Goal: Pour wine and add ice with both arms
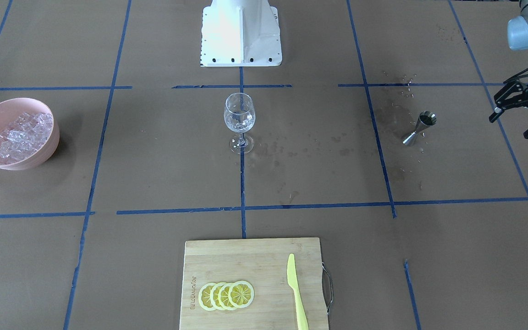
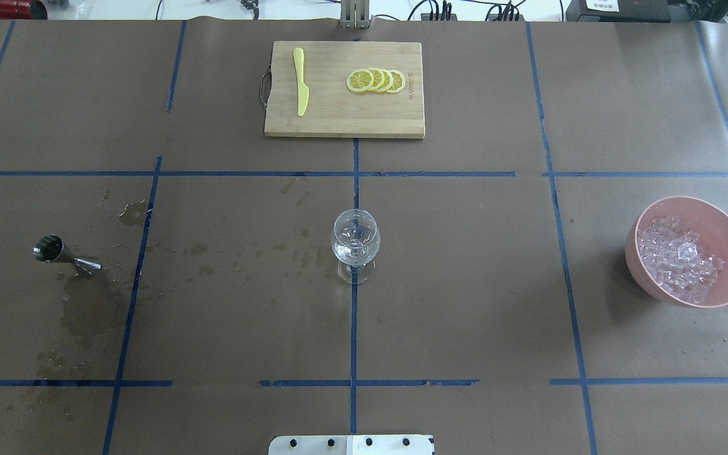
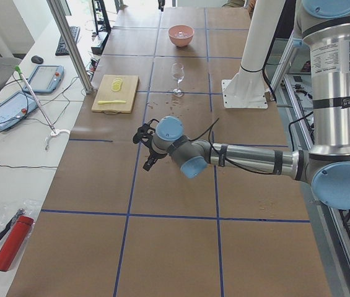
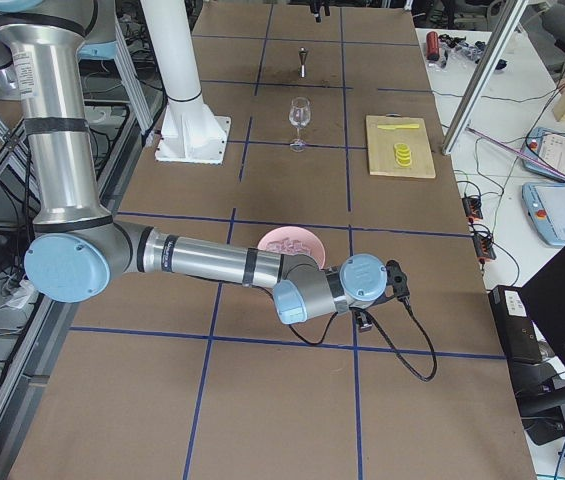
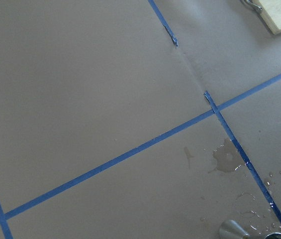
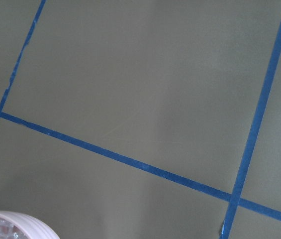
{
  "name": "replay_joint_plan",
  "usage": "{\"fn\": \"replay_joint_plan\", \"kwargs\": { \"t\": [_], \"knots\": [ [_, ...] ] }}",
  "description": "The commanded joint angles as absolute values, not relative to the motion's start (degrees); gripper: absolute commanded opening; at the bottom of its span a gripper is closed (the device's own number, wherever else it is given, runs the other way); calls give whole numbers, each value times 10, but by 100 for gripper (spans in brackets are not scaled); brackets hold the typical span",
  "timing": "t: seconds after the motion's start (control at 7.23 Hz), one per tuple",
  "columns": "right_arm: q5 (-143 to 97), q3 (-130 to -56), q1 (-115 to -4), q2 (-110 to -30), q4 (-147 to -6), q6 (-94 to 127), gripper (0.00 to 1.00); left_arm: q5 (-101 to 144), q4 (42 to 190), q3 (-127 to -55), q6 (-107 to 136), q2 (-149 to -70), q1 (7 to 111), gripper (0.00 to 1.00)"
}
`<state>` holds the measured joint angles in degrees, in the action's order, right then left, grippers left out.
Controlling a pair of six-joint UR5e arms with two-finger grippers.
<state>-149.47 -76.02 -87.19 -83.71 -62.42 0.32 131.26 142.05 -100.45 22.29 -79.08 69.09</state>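
A clear wine glass [image 1: 239, 120] stands at the table's middle [image 2: 356, 243] with a few clear ice cubes in its bowl. More ice [image 1: 23, 135] fills a pink bowl [image 1: 39, 158], which also shows in the overhead view [image 2: 727, 249]. My left gripper [image 1: 514, 123] hangs open and empty above the table, outboard of a steel jigger [image 1: 420, 128]. My right gripper [image 4: 398, 285] shows in the exterior right view, outboard of the pink bowl. I cannot tell whether it is open or shut. No wine bottle is in view.
A bamboo cutting board [image 2: 332, 120] at the far edge carries lemon slices [image 2: 376, 80] and a yellow knife [image 2: 301, 88]. Wet stains [image 2: 89, 309] spread around the jigger [image 2: 64, 253]. The white pedestal [image 1: 240, 32] stands at the robot side.
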Motion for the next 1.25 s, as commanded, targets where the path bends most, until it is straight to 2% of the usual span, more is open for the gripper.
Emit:
{"fn": "replay_joint_plan", "kwargs": {
  "t": [0.0, 0.28, 0.55, 1.11],
  "knots": [
    [-1494, -758, -872, -837, -613, 4, 100, 1210, 1639, -999, 342, -699, 608, 87],
    [-1495, -755, -872, -837, -613, 4, 100, 1103, 1690, -999, 358, -675, 538, 96],
    [-1495, -755, -872, -838, -613, 4, 100, 991, 1750, -999, 367, -635, 447, 98],
    [-1499, -758, -872, -841, -613, 4, 100, 729, 1748, -999, 552, -636, 192, 98]
  ]
}}
